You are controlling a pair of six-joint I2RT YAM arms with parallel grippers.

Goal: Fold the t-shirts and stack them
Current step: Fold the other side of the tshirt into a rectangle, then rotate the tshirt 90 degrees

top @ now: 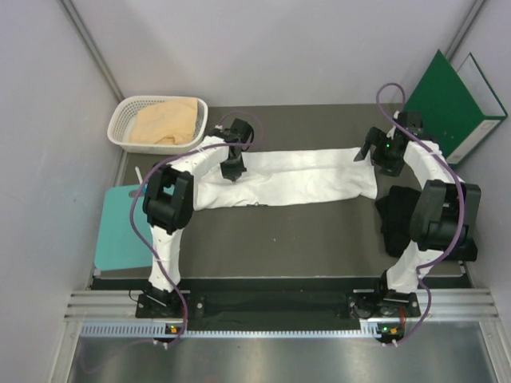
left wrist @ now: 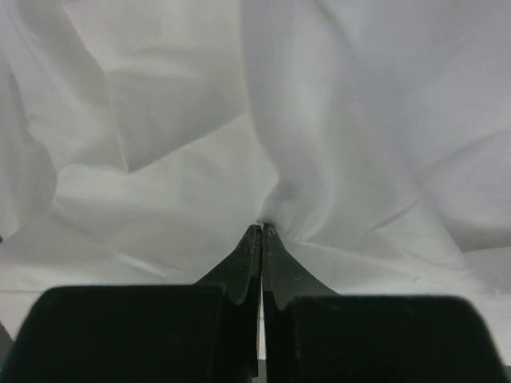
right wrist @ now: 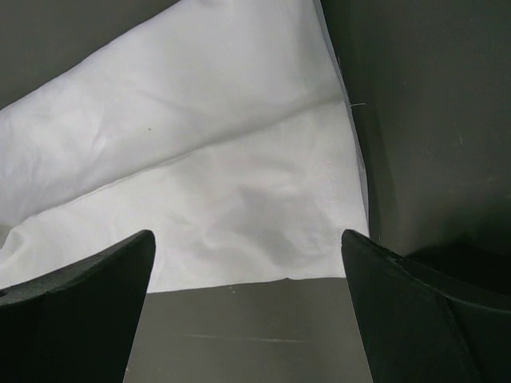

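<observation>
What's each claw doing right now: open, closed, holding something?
Left gripper: closed, pinching a fold of the white t-shirt.
Right gripper: open over the shirt's edge, holding nothing.

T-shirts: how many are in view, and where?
3. A white cloth t-shirt lies stretched across mid-table; a tan-peach cloth t-shirt sits in the white plastic basket; a black cloth t-shirt lies at right, partly hidden by the right arm.
</observation>
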